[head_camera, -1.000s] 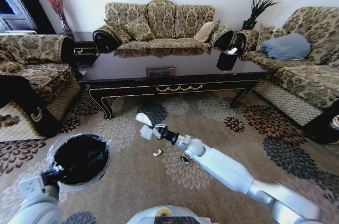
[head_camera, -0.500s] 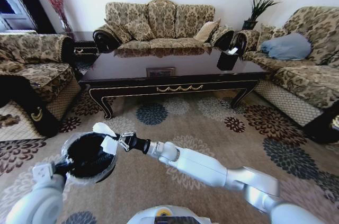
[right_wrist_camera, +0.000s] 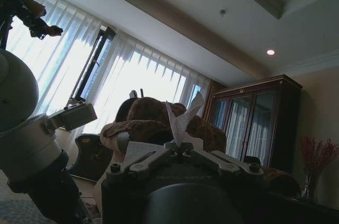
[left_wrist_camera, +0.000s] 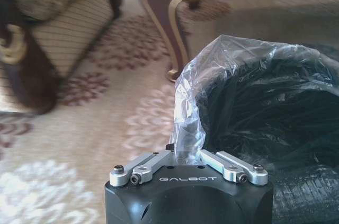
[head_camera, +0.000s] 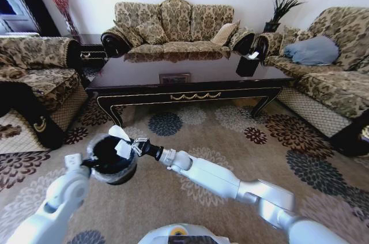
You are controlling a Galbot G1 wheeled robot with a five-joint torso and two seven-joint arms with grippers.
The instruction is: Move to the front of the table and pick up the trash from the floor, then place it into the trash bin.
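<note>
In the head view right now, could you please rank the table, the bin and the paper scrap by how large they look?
1. Table, by far the widest.
2. Bin, held up at its rim by the left gripper; nearness to the camera enlarges it.
3. Paper scrap, pinched in the right gripper over the bin.

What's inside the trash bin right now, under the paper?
Inside the trash bin only the dark interior and its clear liner show. The right gripper holds white paper trash over the opening, covering part of it; the bottom cannot be seen.
</note>
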